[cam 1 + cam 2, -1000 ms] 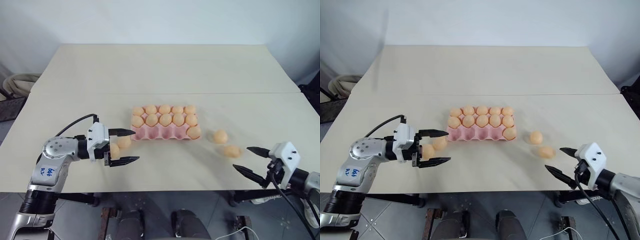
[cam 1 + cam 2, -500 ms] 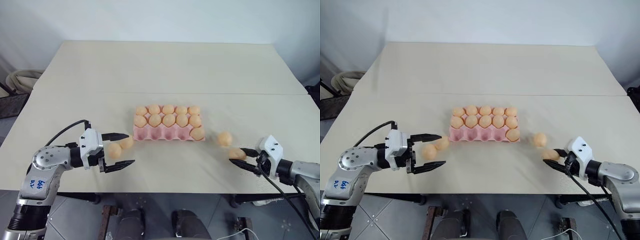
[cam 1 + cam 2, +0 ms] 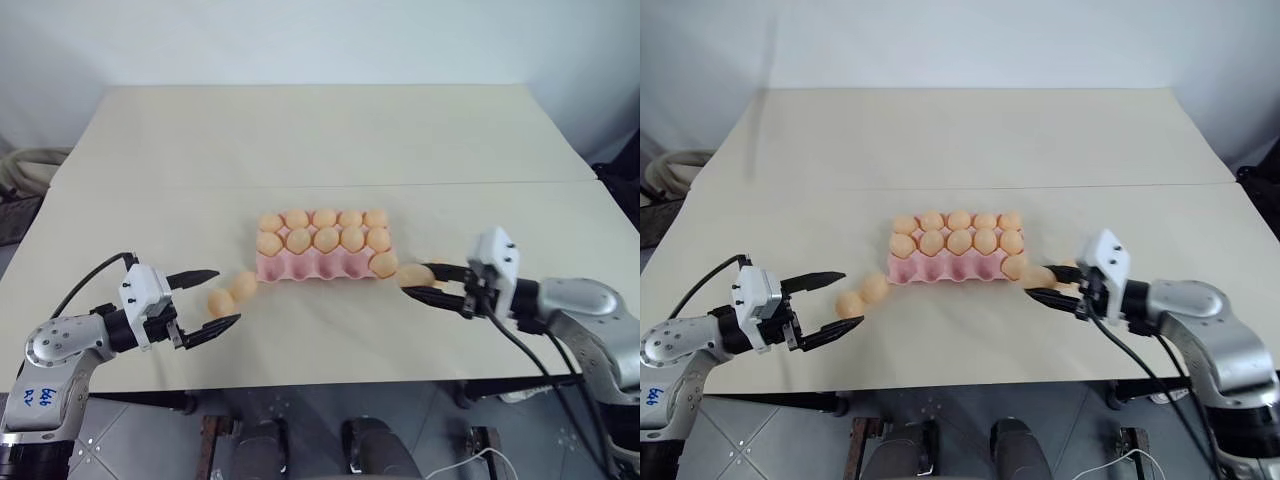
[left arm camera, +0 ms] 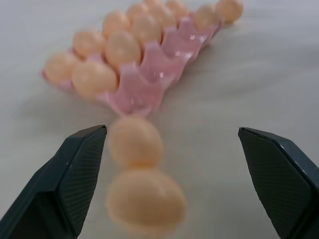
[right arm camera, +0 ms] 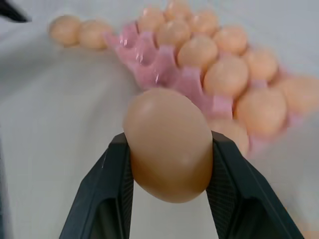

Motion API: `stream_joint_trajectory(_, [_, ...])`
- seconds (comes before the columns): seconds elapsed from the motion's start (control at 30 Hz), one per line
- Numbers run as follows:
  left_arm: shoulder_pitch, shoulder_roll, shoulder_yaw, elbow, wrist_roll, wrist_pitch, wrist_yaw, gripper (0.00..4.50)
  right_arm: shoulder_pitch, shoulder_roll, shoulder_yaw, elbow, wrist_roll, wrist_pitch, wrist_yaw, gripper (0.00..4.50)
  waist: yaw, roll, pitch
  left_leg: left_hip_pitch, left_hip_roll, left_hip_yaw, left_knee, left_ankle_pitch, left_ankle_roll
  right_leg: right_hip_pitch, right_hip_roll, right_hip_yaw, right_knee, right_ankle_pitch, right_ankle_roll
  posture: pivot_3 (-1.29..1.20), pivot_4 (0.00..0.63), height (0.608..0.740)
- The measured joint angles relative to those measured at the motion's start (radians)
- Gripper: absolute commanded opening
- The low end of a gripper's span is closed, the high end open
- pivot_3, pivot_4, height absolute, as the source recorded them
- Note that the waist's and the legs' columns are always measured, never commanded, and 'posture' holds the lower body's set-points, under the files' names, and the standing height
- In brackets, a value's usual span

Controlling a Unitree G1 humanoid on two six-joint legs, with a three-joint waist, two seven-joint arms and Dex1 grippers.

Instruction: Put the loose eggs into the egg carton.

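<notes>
**Desk:** What's the room like from the head camera?

**Me:** I see a plain pale wall and a beige table (image 3: 320, 130). The carton (image 3: 318, 265) sits mid-table, its two far rows full and one egg in the near row's right-end cup. My right gripper (image 3: 412, 287) is clamped on an egg (image 3: 417, 274) just right of the carton. Another egg (image 3: 1070, 267) peeks out behind it, on the table I'd judge. My left gripper (image 3: 208, 298) is spread wide around two loose eggs (image 3: 232, 293) left of the carton, touching neither as far as I can tell.

**Desk:** Left wrist?

**Me:** I see both fingers (image 4: 75, 179) wide apart, and the two eggs (image 4: 142, 199) one behind the other close to one finger. It also shows four of the near row's cups are bare, which the head view shows too.

**Desk:** Right wrist?

**Me:** The held egg (image 5: 169, 142) is pinched across its middle between the fingers (image 5: 107, 194), long axis upright, carton (image 5: 164, 69) beyond. It looks smooth, light and rounded, so I reckon it could slip or roll. I'd grip across the widest part, gently.
</notes>
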Motion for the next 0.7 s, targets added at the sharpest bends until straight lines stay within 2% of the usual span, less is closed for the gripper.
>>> stream_joint_trajectory(0.1, [0.018, -0.003, 0.006, -0.01, 0.0, 0.002, 0.018, 4.5, -0.115, 0.087, 0.076, 0.075, -0.055, 0.022, -0.071, 1.59, 0.012, 0.0, 0.0, -0.007, -0.001, -0.001, 0.0, 0.0, 0.0, -0.006, -0.002, -0.002, 0.0, 0.0, 0.0, 0.0, 0.15, 0.74])
stream_joint_trajectory(0.23, [0.02, -0.005, 0.01, -0.046, -0.003, 0.011, 0.043, 4.5, -0.167, 0.113, 0.138, 0.159, -0.112, 0.024, -0.084, 1.59, 0.027, 0.0, 0.0, -0.016, -0.003, -0.001, 0.0, -0.001, 0.002, -0.016, -0.003, -0.003, 0.001, 0.0, 0.0, 0.0, 0.15, 0.74])
stream_joint_trajectory(0.27, [0.02, -0.005, 0.01, -0.052, -0.005, 0.013, 0.048, 4.5, -0.177, 0.117, 0.152, 0.18, -0.122, 0.023, -0.083, 2.3, 0.026, 0.0, 0.0, -0.017, -0.003, -0.001, 0.0, -0.001, 0.002, -0.016, -0.003, -0.003, 0.001, 0.0, 0.0, 0.0, 0.15, 0.74])
stream_joint_trajectory(0.47, [0.026, -0.007, 0.01, -0.082, -0.019, 0.023, 0.064, 4.5, -0.187, 0.122, 0.182, 0.202, -0.139, 0.021, -0.049, 4.37, 0.022, 0.0, 0.0, -0.017, -0.003, 0.0, 0.001, -0.001, 0.003, -0.016, -0.003, -0.004, 0.003, 0.0, 0.0, 0.0, 0.15, 0.74])
stream_joint_trajectory(0.57, [0.021, -0.006, 0.008, -0.084, -0.021, 0.032, 0.064, 4.5, -0.159, 0.12, 0.153, 0.184, -0.134, 0.018, -0.049, 4.44, 0.022, 0.0, 0.0, -0.016, -0.003, 0.0, 0.002, 0.002, 0.002, -0.016, -0.003, -0.004, 0.004, 0.0, 0.0, 0.0, 0.15, 0.74])
stream_joint_trajectory(0.67, [-0.011, -0.006, -0.017, -0.084, -0.025, 0.046, 0.059, 4.5, -0.064, 0.087, 0.041, 0.104, -0.08, -0.014, -0.023, 4.44, 0.034, 0.0, 0.0, -0.016, -0.003, -0.001, 0.002, 0.003, 0.002, -0.014, -0.004, -0.006, 0.005, 0.0, 0.0, 0.0, 0.15, 0.74])
stream_joint_trajectory(0.7, [-0.045, -0.006, -0.041, -0.082, -0.026, 0.053, 0.054, 4.5, 0.014, 0.058, -0.037, 0.064, -0.058, -0.049, -0.004, 4.44, 0.044, 0.0, 0.0, -0.016, -0.003, -0.001, 0.002, 0.003, 0.002, -0.012, -0.005, -0.009, 0.004, 0.0, 0.0, 0.0, 0.15, 0.74])
